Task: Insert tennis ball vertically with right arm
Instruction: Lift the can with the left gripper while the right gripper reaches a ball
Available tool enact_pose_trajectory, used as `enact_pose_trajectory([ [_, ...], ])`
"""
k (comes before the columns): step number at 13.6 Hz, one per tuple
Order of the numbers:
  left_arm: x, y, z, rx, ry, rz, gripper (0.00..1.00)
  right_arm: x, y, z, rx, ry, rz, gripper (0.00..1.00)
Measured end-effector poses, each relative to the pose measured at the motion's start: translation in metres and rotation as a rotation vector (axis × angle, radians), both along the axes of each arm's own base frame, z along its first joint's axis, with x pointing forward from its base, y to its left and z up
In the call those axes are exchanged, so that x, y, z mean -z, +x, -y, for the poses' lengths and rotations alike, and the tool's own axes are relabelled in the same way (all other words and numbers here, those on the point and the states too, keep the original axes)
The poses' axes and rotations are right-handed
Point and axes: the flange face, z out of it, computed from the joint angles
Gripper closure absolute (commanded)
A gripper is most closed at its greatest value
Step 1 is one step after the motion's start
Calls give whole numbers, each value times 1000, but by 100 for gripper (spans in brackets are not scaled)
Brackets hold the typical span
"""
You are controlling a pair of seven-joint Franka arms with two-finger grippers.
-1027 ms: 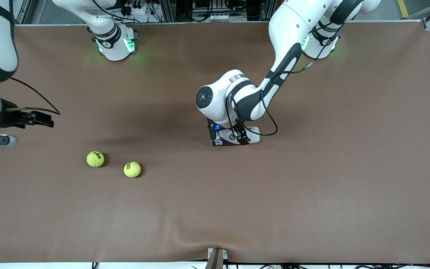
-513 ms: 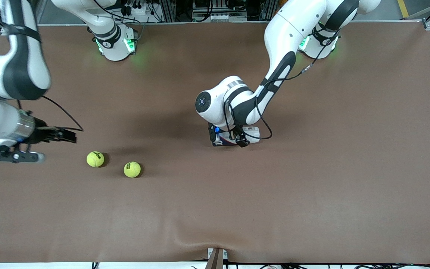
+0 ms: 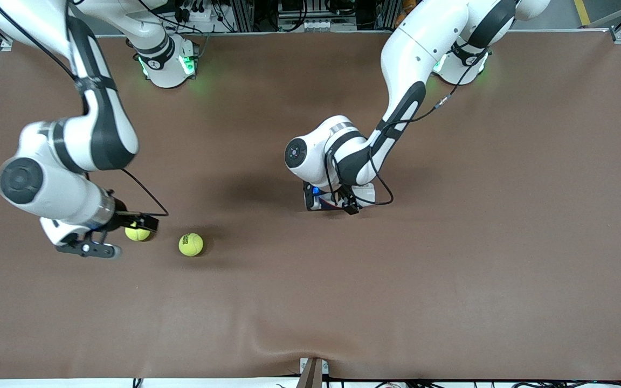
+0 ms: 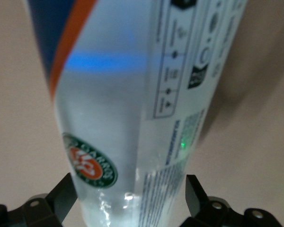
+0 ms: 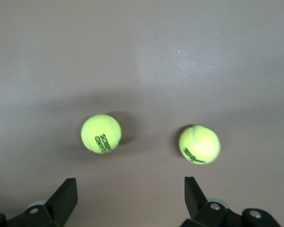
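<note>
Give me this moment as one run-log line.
right gripper: open, over the two tennis balls, none held | left gripper: fingers either side of the ball can | balls apart on table

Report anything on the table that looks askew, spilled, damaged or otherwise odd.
Nothing spilled or damaged. Two tennis balls lie loose on the brown table. The tennis-ball can sits between the left claw fingers. The open right claw hovers over the balls. A small wrinkle marks the table's near edge.
</note>
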Motion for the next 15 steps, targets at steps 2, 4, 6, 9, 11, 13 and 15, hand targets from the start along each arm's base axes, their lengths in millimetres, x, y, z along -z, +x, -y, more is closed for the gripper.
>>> enact_pose_trajectory([
  [2,9,0,-3,-4,10,-8,0,30,1,-22,8,-9,-19,0],
  [4,8,1,-3,-6,9,-5,0,61,-1,-41,8,-19,-44,0],
  [6,8,1,-3,-6,9,-5,0,84,0,-47,26,-2,-52,0],
  [9,8,1,-3,-5,10,-6,0,116,2,-52,38,13,-56,0],
  [11,8,0,-2,-4,13,-7,0,134,3,-57,32,12,-43,0],
  [13,9,-1,-3,-1,27,-8,0,146,2,-59,32,9,-48,0],
  [15,9,-2,-7,1,51,-12,0,150,3,-58,33,8,-43,0],
])
